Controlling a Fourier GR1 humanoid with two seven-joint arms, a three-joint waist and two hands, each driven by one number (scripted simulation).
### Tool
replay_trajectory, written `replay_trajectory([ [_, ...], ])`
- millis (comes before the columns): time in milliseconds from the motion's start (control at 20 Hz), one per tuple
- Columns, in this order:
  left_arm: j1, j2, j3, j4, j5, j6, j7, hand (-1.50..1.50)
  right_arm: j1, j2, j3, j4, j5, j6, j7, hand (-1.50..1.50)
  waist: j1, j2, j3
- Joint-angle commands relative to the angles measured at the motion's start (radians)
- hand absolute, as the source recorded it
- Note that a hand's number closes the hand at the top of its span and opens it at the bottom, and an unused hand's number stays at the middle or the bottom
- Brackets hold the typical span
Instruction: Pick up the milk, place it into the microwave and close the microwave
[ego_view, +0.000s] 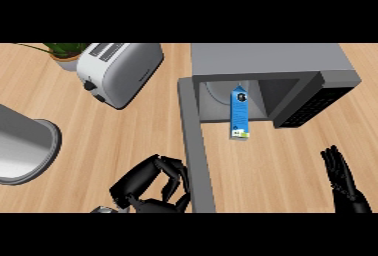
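Note:
The grey microwave stands at the back right with its door swung open toward me, seen edge-on as a long grey strip. A tall blue milk carton lies on its side at the mouth of the cavity, partly inside it. My left hand is low at the centre left, its fingers curled, right beside the door's outer face near its free end; it holds nothing. My right hand rests open at the lower right edge, fingers up, well apart from the carton.
A silver toaster lies at the back left with a potted plant behind it. A large grey round vessel sits at the left edge. Wooden countertop shows between the door and my right hand.

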Motion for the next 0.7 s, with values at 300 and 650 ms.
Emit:
replay_trajectory([
  [300,-0.301,-0.002,-0.305,0.515,0.091,0.25,-0.192,1.5,0.123,-0.059,-0.061,-0.162,-0.13,0.126,-0.037,-1.5,-0.009,0.006,0.0],
  [650,-0.361,-0.002,-0.607,0.576,0.269,0.604,-0.162,1.5,0.125,-0.111,-0.083,-0.276,-0.219,0.209,0.018,-1.5,-0.047,0.011,-0.002],
])
